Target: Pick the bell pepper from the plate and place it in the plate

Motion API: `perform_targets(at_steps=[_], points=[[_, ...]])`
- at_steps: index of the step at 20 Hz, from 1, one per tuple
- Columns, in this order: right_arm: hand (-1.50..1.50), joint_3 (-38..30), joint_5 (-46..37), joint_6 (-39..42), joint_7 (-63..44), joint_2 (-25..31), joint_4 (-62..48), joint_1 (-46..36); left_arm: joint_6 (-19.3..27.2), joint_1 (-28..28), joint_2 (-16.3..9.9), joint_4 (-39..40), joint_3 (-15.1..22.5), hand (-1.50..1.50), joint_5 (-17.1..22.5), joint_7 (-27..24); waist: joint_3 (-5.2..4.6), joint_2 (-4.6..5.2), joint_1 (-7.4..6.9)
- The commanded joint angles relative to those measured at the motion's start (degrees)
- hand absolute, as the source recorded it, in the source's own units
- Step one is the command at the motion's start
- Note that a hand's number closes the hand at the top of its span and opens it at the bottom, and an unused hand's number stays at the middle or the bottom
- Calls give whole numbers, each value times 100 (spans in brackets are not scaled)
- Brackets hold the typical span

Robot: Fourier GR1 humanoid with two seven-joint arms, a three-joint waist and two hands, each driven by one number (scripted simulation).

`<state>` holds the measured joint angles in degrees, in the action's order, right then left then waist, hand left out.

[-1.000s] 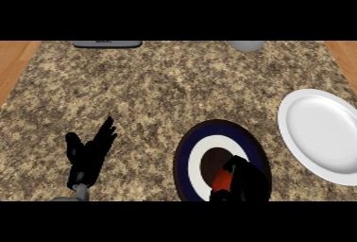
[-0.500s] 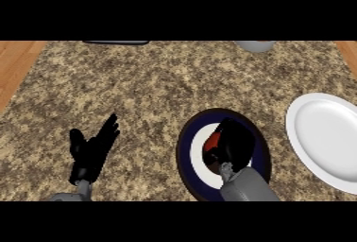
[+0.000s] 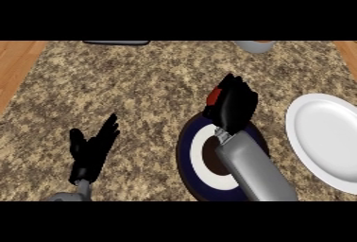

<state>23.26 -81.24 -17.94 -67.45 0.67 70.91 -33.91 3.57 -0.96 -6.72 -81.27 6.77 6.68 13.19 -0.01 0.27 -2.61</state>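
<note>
— What fills the scene, starting with the biggest thing?

— The speckled brown tabletop (image 3: 140,85), running almost edge to edge, with strips of wooden floor (image 3: 17,61) showing at the far left and far right.

— And on it?

— Two plates. A plain white plate (image 3: 327,142) lies at the right edge, partly cut off by the frame. Left of it, near the viewer, sits a dark blue plate (image 3: 187,156) with a white ring and a brown centre. The two lie close together but apart.

— Where are the arms?

— The grey right forearm (image 3: 251,168) rises from the near edge and crosses the dark blue plate, hiding much of its right side. The right hand (image 3: 233,106) is at that plate's far rim, over the tabletop just beyond it.

— What are its fingers doing?

— They are clenched round the bell pepper (image 3: 214,97) — only a small red patch of it shows at the hand's left side. The pepper is clear of the brown centre of the dark plate and left of the white plate, not yet over it.

— The other hand?

— The left hand (image 3: 90,149) shows at the near left, fingers released and pointing up and away, holding nothing, well apart from both plates.

— Anything smaller?

— At the far edge, a dark flat object (image 3: 115,42) on the left and the bottom of a pale grey rounded vessel (image 3: 252,46) on the right. Both are cut off, so I cannot tell what they are.
</note>
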Motion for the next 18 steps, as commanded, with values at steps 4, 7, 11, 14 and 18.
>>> perform_targets(at_steps=[4,7,11,14,18], points=[[150,-779,-977,-1309,-1481,-64,256,-104,38,91,-13,55,-92,0,21,-32,5,-25,212],[150,-1151,-1171,-1426,-1378,-64,702,-1,91,214,36,-1,-61,0,-30,-170,7,-56,277],[150,-1504,-1404,-2428,-1027,-65,845,574,33,164,14,118,-175,0,71,-188,11,-6,279],[150,-1876,-1719,-2645,-786,-65,1014,1116,6,418,-24,-98,-133,0,78,-141,10,-34,279],[150,-2446,-2086,-2837,-513,-65,1179,1468,-29,80,-221,-156,-313,0,110,59,6,-35,315]])
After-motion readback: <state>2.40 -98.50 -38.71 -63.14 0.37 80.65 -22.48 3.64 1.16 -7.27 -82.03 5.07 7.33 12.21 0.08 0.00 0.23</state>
